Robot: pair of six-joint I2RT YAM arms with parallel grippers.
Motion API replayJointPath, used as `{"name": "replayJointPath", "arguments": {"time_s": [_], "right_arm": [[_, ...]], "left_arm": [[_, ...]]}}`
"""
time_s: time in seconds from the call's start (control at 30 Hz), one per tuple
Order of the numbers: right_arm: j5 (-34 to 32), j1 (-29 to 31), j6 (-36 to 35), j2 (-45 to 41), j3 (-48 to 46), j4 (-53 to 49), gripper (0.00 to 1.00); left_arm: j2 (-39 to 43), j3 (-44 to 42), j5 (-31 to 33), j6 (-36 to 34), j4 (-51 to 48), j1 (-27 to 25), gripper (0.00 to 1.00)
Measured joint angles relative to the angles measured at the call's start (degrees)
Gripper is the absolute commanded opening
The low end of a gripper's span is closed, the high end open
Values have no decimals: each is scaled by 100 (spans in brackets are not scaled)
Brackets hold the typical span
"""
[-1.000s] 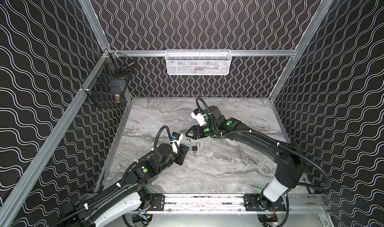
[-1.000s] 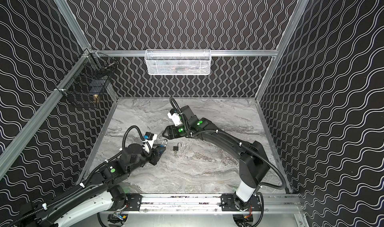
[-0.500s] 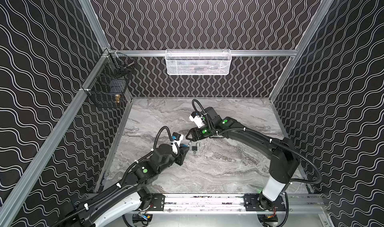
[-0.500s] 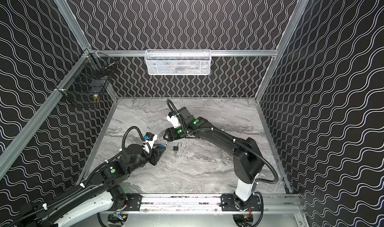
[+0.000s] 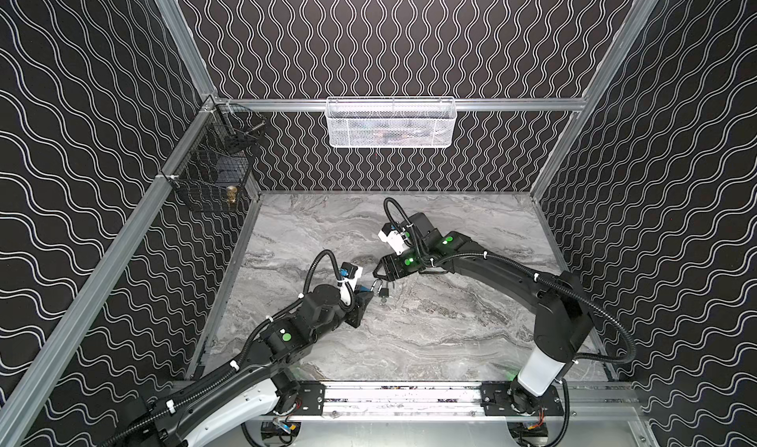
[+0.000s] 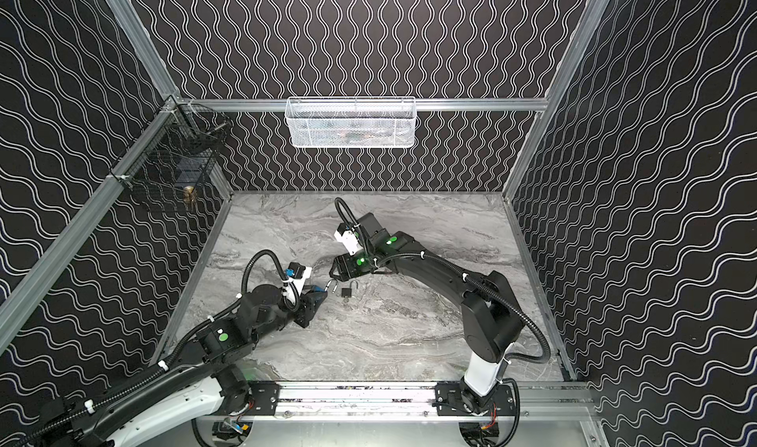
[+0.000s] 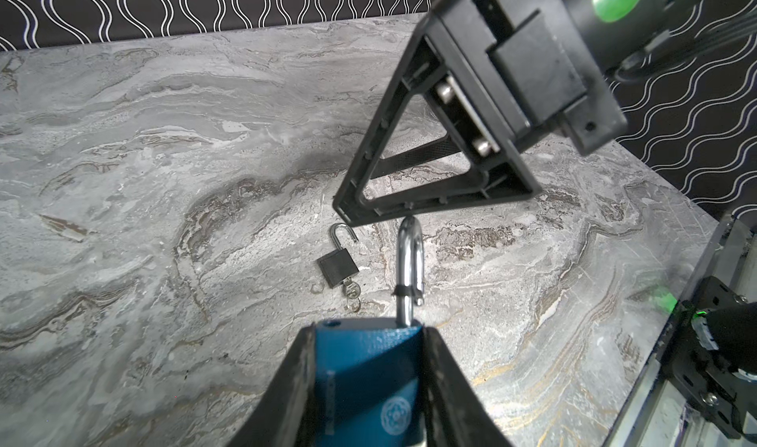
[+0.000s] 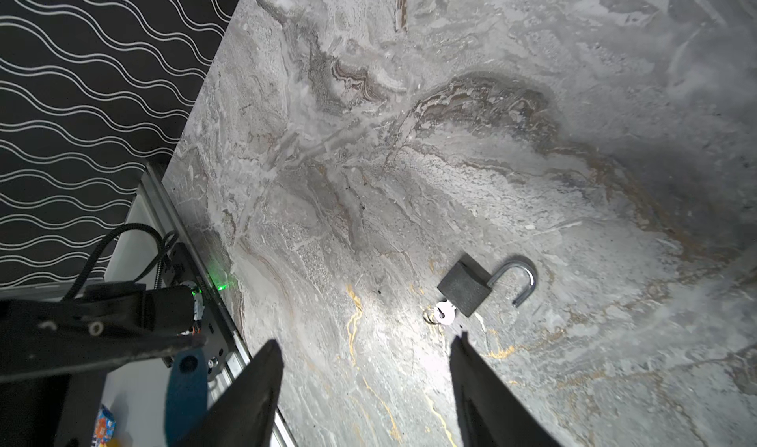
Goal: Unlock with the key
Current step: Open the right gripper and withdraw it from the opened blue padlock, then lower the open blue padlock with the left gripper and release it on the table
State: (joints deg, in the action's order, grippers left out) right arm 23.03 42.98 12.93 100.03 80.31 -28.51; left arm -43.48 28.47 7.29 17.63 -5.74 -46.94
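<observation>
My left gripper (image 7: 368,331) is shut on the blue padlock (image 7: 368,379), gripping its body by both sides. Its silver shackle (image 7: 409,260) sticks out forward, with one leg lifted out of its hole. In both top views this gripper (image 5: 366,298) (image 6: 320,292) is left of centre. A small black padlock (image 7: 338,267) (image 8: 465,289) (image 5: 384,293) (image 6: 347,291) lies flat on the marble, shackle swung open, with a key (image 8: 444,314) (image 7: 351,291) in its base. My right gripper (image 8: 366,340) (image 5: 377,275) (image 6: 334,273) hovers open just beside it, holding nothing.
A white mesh basket (image 5: 391,123) hangs on the back rail. A black wire basket (image 5: 213,178) with a brass piece (image 5: 232,193) is fixed in the left corner. The arms' base rail (image 5: 409,396) runs along the front edge.
The right arm has shifted slightly, and its gripper sits a bit lower, nearer the black padlock. The left arm and the blue padlock have stayed put.
</observation>
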Motion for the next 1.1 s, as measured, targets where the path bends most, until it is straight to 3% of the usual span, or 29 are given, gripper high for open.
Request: {"name": "replayJointPath", "arguments": {"time_s": [0.27,0.6,0.83,1.1], "right_arm": [[426,-118,-9,-299,-396,26,66],[297,-334,125,-704,-789,122,67],[-238,-490,328,-1248,-1290,299,67],[-702,-638,610,-2002,-2039,608,68]], "left_arm": [[-22,-76,70,26,155,0,0],[-282,103,149,216,144,0,0],[-599,341,227,828,-221,-120,0],[-1108,1016,564,1884,-892,-627,0]]}}
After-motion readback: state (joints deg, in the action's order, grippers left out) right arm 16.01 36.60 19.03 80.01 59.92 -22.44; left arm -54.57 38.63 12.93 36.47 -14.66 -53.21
